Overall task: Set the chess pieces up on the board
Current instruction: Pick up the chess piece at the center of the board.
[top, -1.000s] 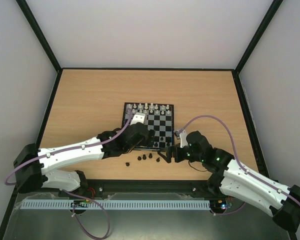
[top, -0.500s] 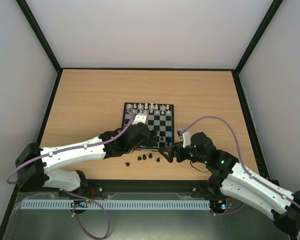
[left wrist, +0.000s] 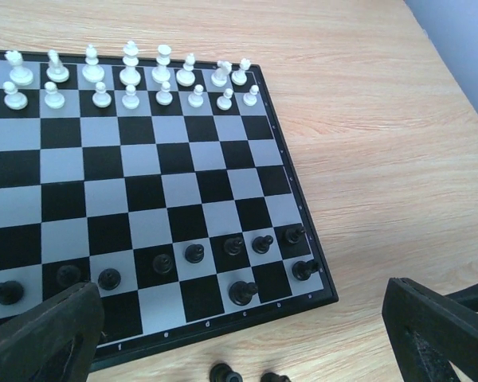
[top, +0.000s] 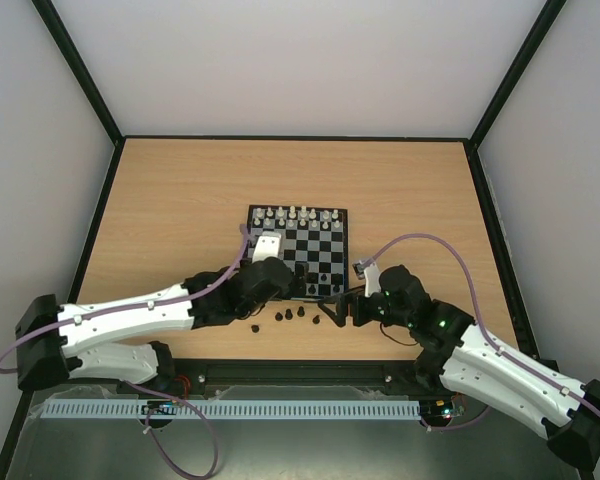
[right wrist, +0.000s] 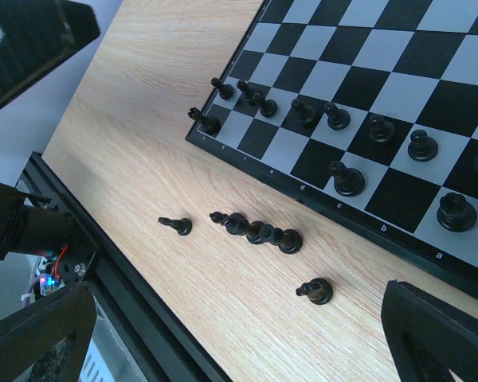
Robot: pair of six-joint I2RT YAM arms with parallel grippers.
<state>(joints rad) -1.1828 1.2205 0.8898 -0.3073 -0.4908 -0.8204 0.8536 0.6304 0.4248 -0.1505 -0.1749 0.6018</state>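
The board (left wrist: 143,171) lies under my left gripper (left wrist: 239,350), which hangs open over its near edge with nothing between the fingers (left wrist: 40,334). Several black chess pieces (left wrist: 194,253) stand on the board's two nearest rows. White pieces (left wrist: 130,76) fill the two far rows. More black chess pieces (right wrist: 259,232) lie loose on the table in front of the board (right wrist: 366,87), one (right wrist: 175,225) to the left and one (right wrist: 316,290) nearer my right gripper (right wrist: 239,342). That gripper is open and low over the loose pieces (top: 290,315).
The wooden table (top: 180,200) is edged by a black frame (top: 100,210). The black front rail (right wrist: 103,278) runs close in front of the loose pieces. Both arms (top: 130,315) reach in from the near edge and meet in front of the board (top: 296,245).
My left arm has shifted a little to the left. My right gripper shifted slightly right a second ago and has stayed put since. Both grippers stay open.
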